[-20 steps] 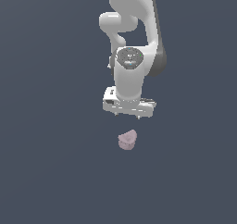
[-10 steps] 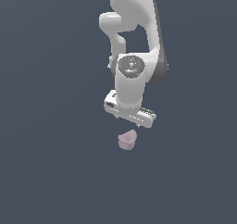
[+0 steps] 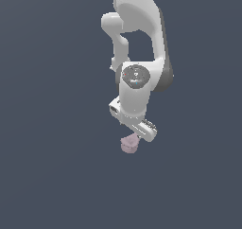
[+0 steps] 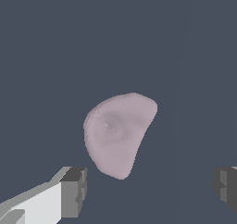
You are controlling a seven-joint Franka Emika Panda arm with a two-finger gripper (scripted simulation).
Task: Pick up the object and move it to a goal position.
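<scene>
We see our gripper with its fingers spread wide and holding nothing; the pink lump lies just beyond them on the grey surface, no edges in view.

Flat, even simulator light on a dim slate ground; no cast shadows or glare, edges slightly soft, no distortion.
</scene>
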